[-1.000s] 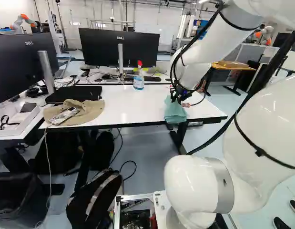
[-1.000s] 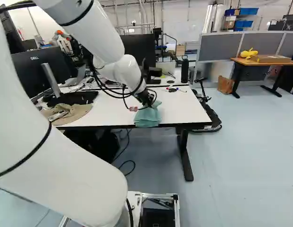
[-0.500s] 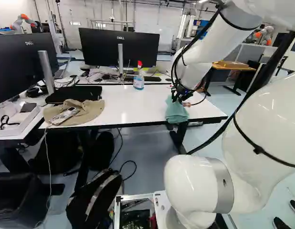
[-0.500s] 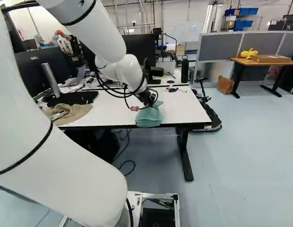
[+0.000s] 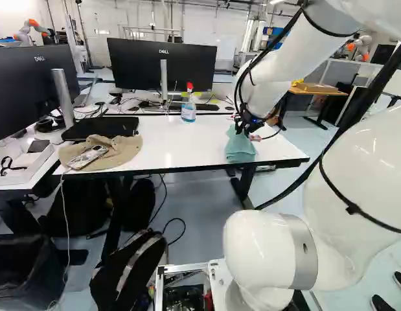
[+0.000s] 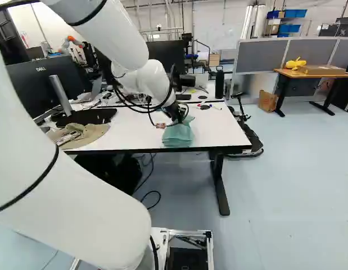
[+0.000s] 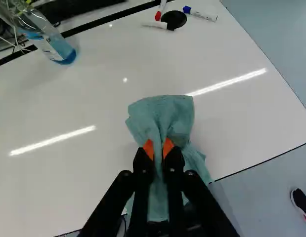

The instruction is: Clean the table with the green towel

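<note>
The green towel lies bunched on the white table, at its near edge and toward the near right corner. The gripper is over it, its fingers nearly together — a raised fold of the towel is pinched between the orange pads, and the rest spreads ahead of and under the fingertips. A spray bottle with a red top stands by the table's far edge. Toward the far right corner lie a black disc and some markers; a beige cap rests at the near left corner — a pale handheld device on top of it.
</note>
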You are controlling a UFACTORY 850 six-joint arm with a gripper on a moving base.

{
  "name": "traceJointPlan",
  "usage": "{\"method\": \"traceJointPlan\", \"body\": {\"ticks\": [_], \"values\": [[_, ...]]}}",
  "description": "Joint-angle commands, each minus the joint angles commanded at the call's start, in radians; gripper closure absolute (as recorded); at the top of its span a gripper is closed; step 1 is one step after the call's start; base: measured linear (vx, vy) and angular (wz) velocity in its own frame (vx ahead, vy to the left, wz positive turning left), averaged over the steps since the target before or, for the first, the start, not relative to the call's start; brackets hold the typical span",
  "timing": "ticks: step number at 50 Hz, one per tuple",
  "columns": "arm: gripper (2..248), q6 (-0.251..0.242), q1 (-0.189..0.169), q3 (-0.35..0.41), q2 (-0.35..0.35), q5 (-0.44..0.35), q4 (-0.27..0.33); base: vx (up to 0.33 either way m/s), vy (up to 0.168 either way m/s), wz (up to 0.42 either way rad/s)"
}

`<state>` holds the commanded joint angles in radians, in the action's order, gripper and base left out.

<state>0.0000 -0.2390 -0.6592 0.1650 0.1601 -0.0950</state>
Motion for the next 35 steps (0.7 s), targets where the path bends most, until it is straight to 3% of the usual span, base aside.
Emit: {"method": "traceJointPlan", "body": {"ticks": [35], "values": [[209, 0.000, -0.126, -0.055, -0.048, 0.000, 0.000, 0.000, 0.000, 0.000]]}}
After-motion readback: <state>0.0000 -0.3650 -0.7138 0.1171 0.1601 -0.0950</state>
